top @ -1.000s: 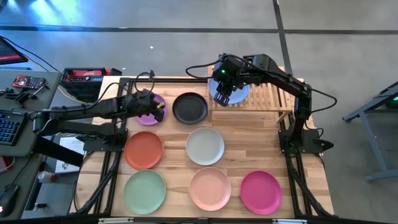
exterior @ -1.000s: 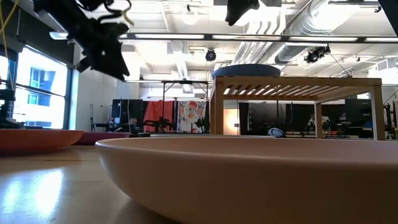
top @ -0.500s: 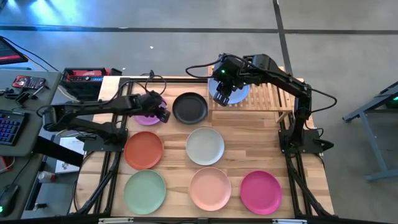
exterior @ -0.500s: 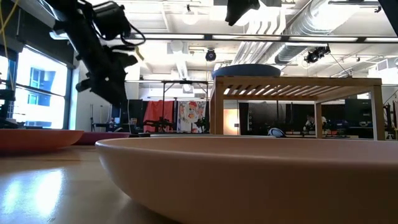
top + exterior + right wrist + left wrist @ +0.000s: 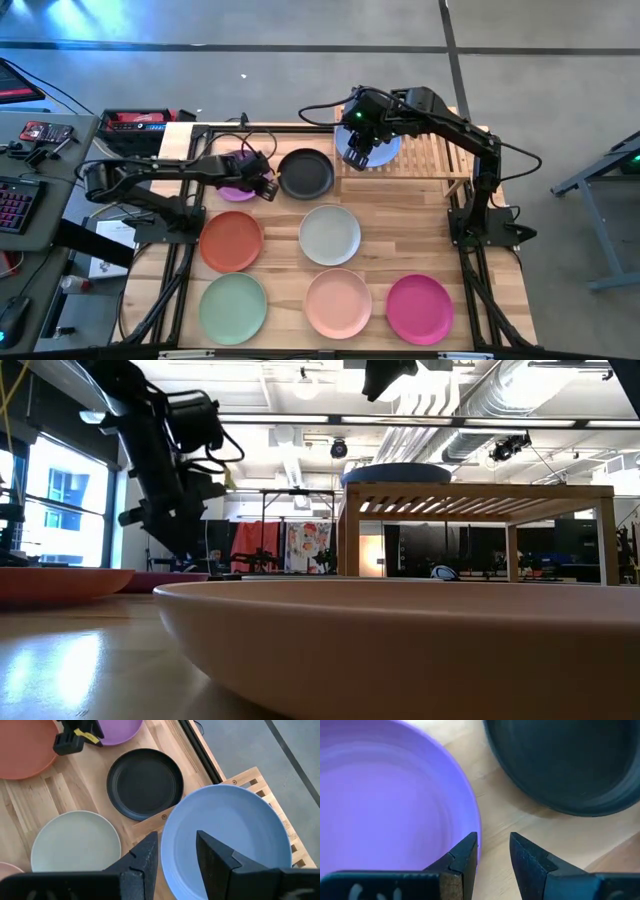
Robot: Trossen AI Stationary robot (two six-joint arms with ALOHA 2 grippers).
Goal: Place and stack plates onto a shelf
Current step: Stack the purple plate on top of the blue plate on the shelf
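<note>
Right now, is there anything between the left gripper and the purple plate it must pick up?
Nothing visible. The left gripper is open at the edge of the purple plate; the black plate lies beside it, apart.

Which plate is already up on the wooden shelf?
The blue plate. It sits on the slatted shelf under the right gripper; the other seven plates all lie flat on the table.

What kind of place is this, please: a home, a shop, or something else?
Probably a robotics lab or workshop: exposed ceiling ducts above an open hall, a metal-framed plank table with two mounted arms, and a desk with a keyboard beside it.
</note>
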